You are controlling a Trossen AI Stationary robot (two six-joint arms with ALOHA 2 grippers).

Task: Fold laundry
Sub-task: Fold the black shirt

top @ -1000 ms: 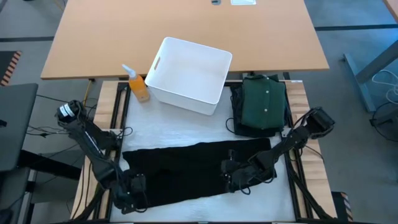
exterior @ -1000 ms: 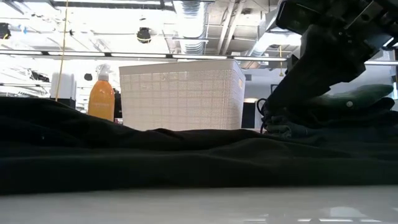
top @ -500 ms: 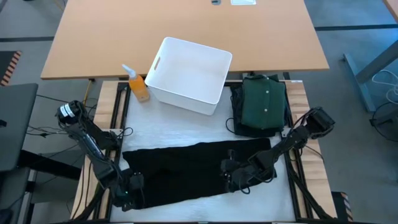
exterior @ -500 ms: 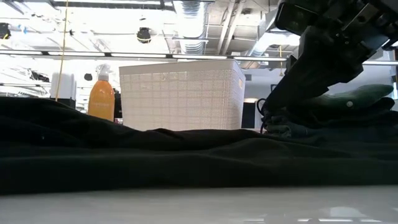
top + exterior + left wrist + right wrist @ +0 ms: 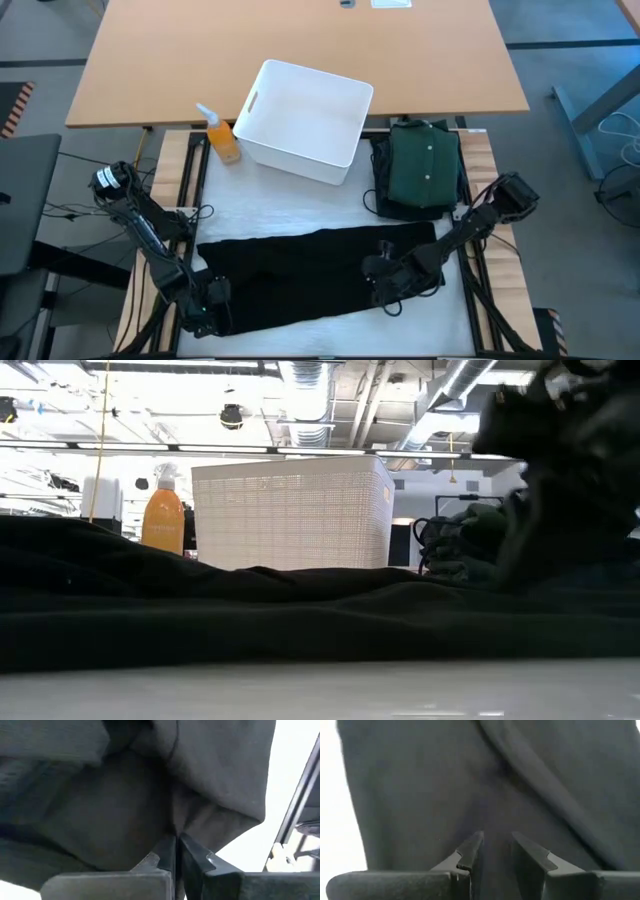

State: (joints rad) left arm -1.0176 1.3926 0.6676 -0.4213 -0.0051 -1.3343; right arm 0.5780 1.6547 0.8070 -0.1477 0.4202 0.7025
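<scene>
A black garment (image 5: pixel 310 275) lies spread flat across the white table cover, and in the low view it shows as a low dark band (image 5: pixel 300 610). My left gripper (image 5: pixel 207 303) is at its near left corner, shut on the cloth (image 5: pixel 176 847). My right gripper (image 5: pixel 388 292) points down over the garment's near right part. Its fingers are open with dark cloth right below them (image 5: pixel 495 850). A folded dark green buttoned shirt (image 5: pixel 425 165) rests on a dark pile at the far right. My left gripper pinches a small gathered ridge of cloth (image 5: pixel 175 822) between its two fingertips, close to the garment's near left corner. The fingers slant steeply down from above. The rest of the garment lies on the table. My right gripper's fingertips (image 5: pixel 470 851) stand at the cloth; whether they touch it I cannot tell.
A white plastic bin (image 5: pixel 305 120) stands at the far middle, with an orange spray bottle (image 5: pixel 224 140) at its left. Bare white cover (image 5: pixel 290 205) lies between the bin and the garment. The table frame's rails (image 5: pixel 470 290) run along both sides.
My left gripper has stayed at the garment's near left corner. My right gripper has tipped further downward and dropped toward the garment, showing blurred in the low view. The garment has kept its place.
</scene>
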